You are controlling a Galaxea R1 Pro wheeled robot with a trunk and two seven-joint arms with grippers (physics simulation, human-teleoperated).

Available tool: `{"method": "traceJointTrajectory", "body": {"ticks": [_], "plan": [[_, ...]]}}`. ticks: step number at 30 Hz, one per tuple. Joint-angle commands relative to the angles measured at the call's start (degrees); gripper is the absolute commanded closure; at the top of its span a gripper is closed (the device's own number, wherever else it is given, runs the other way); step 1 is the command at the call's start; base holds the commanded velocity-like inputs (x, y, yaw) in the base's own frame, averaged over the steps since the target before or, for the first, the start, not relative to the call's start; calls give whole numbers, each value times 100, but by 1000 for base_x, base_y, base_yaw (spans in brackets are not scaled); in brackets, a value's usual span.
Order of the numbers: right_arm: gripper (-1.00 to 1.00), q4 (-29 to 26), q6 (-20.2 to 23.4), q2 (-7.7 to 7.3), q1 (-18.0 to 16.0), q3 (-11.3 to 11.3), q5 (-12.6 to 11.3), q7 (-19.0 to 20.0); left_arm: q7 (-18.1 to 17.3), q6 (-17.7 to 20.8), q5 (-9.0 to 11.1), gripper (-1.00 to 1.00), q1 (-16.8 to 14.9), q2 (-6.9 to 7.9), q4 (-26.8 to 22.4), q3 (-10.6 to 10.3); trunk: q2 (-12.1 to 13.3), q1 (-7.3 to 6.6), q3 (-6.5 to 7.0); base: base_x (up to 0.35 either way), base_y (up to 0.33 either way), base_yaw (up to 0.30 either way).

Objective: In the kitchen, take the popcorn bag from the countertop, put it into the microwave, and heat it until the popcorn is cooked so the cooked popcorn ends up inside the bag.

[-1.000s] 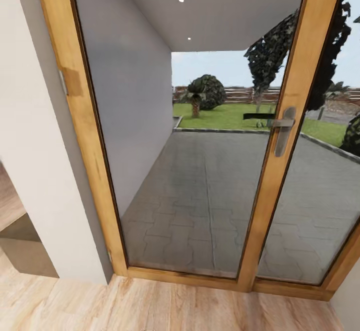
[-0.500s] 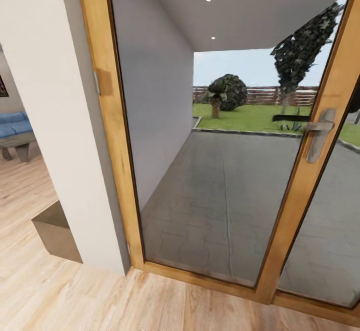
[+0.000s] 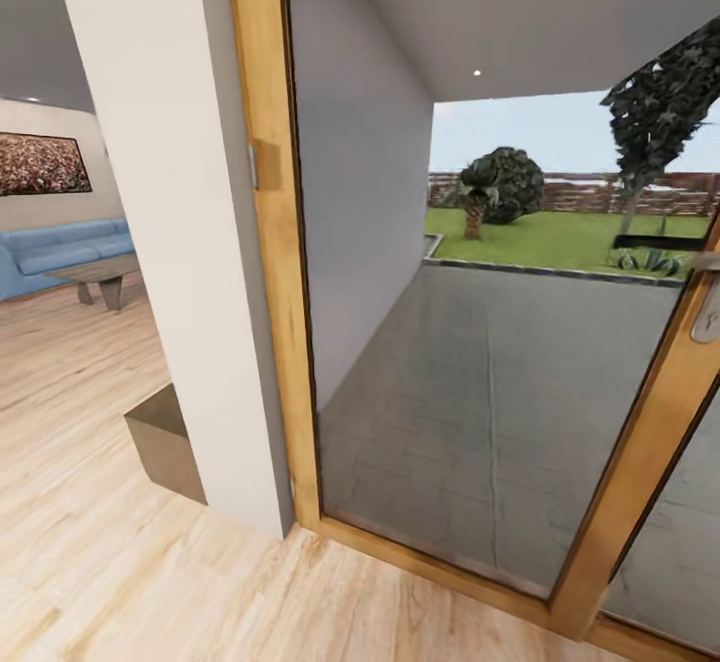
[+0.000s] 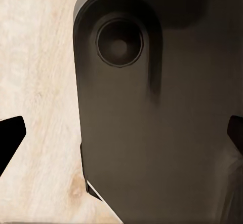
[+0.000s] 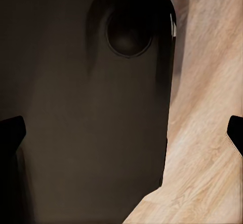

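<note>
Two pincers (image 4: 121, 133) (image 5: 121, 133), seemingly spread, unladen.

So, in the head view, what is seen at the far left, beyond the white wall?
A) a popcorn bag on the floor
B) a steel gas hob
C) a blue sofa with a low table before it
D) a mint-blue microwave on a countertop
C: a blue sofa stands at the far left under a framed picture, with a low table before it on the wooden floor.
</note>
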Motion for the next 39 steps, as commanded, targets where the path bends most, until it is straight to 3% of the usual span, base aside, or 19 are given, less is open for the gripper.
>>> {"method": "traceJointTrajectory", "body": {"ticks": [1,39], "plan": [[-100,1,-17,0,-1,3,6,-3,-1,1,-3,-100,0,0,-5,-7,-3,0,-5,0,0,268],[-100,1,-17,0,-1,3,6,-3,-1,1,-3,-100,0,0,-5,-5,-3,0,-5,0,0,268]]}}
